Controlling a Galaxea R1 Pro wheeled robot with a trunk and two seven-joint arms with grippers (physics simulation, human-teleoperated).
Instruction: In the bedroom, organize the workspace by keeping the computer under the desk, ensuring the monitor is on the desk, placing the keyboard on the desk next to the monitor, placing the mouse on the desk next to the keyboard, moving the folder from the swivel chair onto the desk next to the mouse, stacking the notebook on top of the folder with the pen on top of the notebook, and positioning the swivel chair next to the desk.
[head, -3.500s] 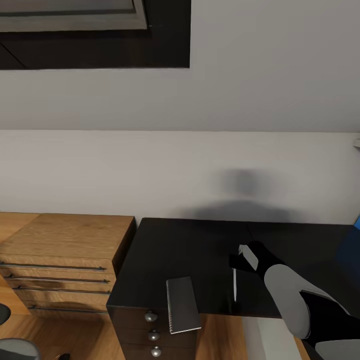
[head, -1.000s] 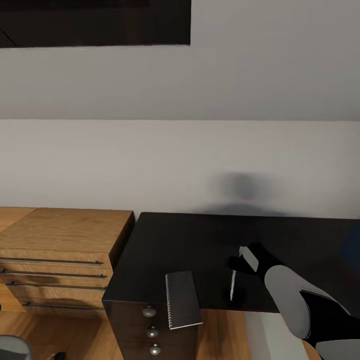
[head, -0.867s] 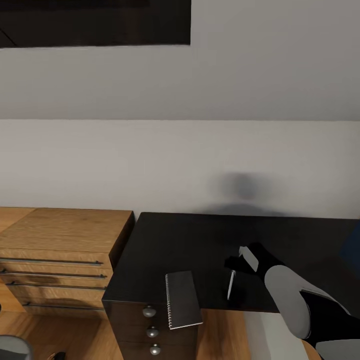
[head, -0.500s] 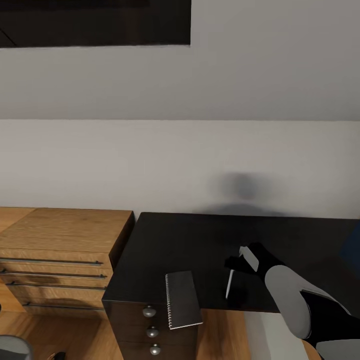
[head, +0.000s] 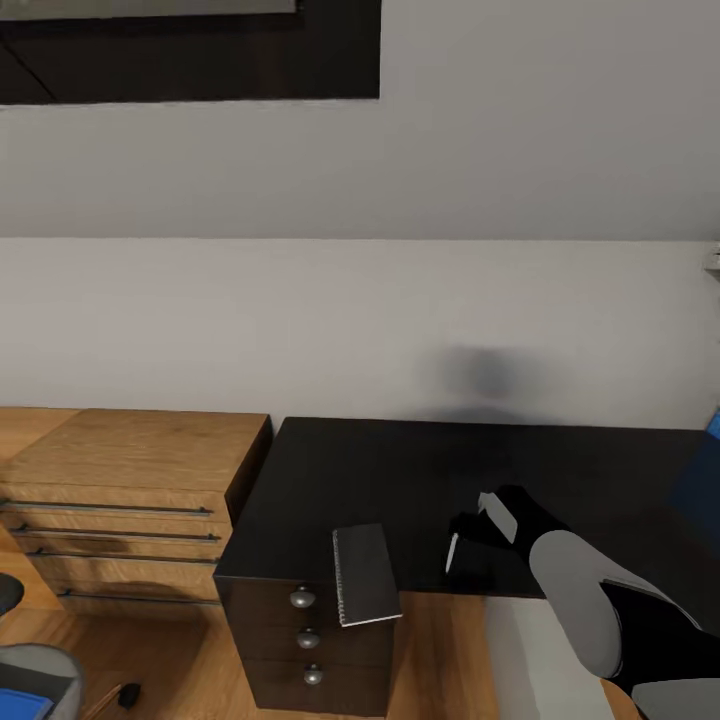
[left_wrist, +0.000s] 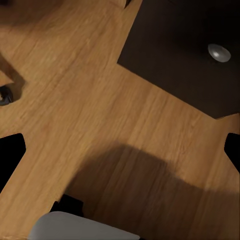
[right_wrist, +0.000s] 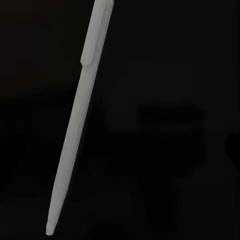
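Head view. The right gripper (head: 470, 528), black, on a grey-and-black arm, hangs low over the front edge of the long black desk top (head: 400, 470). Just beside its tip lies the slim whitish pen (head: 451, 552), flat on the desk near that edge; the right wrist view shows the pen (right_wrist: 80, 120) as a pale stick against the dark surface, with no finger on it. Whether the right gripper's fingers stand apart or together cannot be told. The posture suggests preparation for picking up the pen.

The thin dark grey spiral-bound notebook (head: 364, 574) rests at the desk's front left corner, overhanging the front edge above the black drawers with round silver knobs (head: 302, 598). A blue patch at the desk's right end is probably the bright blue folder (head: 712, 428).

Left of the desk stands low wooden shelving (head: 120, 480); behind is a plain pale wall, below a wood-plank floor (left_wrist: 100, 125). The left gripper (left_wrist: 120, 150) hangs spread open above that floor.
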